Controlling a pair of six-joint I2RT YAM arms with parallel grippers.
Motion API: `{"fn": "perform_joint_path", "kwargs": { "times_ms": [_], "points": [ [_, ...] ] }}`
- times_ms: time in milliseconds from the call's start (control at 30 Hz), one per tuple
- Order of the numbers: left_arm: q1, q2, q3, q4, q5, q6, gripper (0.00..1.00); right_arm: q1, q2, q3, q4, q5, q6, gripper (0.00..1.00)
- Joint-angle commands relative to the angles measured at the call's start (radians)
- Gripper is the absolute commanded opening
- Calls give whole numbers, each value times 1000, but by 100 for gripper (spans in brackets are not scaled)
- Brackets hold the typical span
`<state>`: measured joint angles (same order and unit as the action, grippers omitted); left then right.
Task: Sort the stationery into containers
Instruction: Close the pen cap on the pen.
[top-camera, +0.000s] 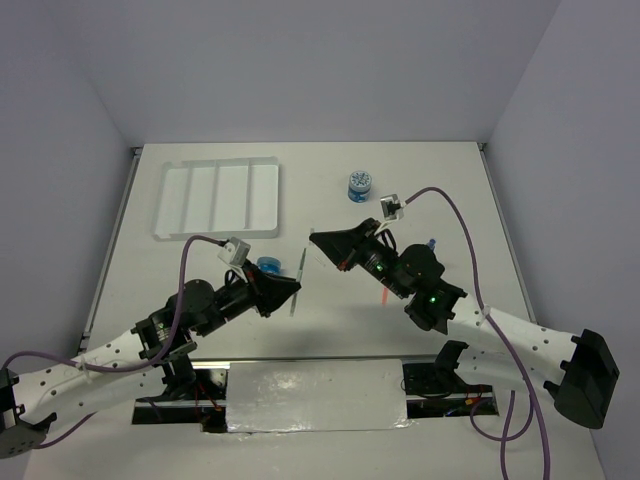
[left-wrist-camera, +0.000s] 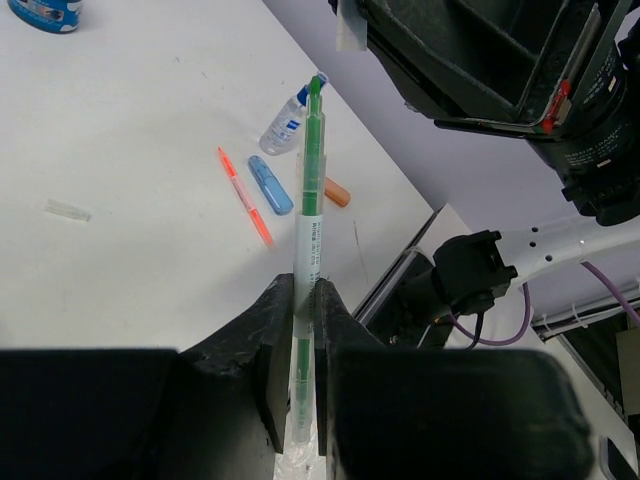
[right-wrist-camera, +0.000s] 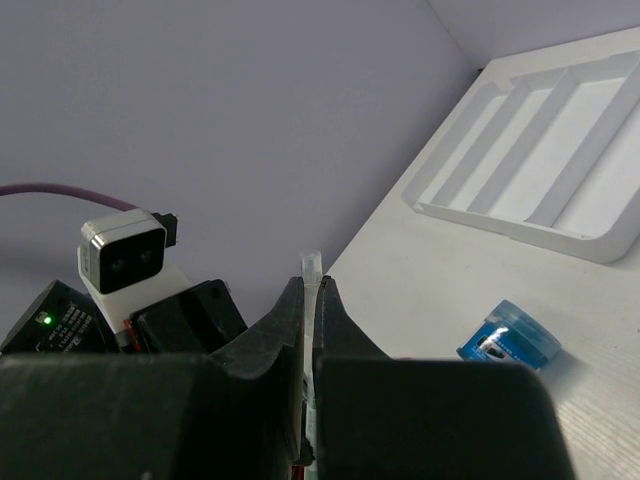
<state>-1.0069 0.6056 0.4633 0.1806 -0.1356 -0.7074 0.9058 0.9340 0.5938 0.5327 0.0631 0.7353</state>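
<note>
Left gripper (left-wrist-camera: 305, 290), mine, clenched on the thin grey-green pen (left-wrist-camera: 312, 180); the print on its white label (left-wrist-camera: 309, 243) is too small to read. The pen is held off the table (top-camera: 450, 190), tip toward my right gripper (right-wrist-camera: 310, 290), which pinches a thin clear piece (right-wrist-camera: 310, 262). Both my arms bend inward; the tray (top-camera: 215, 234) lies far left.

The white table (top-camera: 460, 190) carried a divided tray (top-camera: 205, 200) at upper left, a blue jar (top-camera: 361, 186) at top centre and a second blue jar (top-camera: 268, 265) mid-frame.
</note>
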Motion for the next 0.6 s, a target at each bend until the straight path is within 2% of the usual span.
{"fn": "perform_joint_path", "kwargs": {
  "times_ms": [0,567],
  "points": [
    [-4,-10,26,39,-16,22,0,10,5,3,62,-14,-19,0],
    [-6,-4,20,42,-16,22,0,10,55,27,59,-29,-20,0]
  ]
}}
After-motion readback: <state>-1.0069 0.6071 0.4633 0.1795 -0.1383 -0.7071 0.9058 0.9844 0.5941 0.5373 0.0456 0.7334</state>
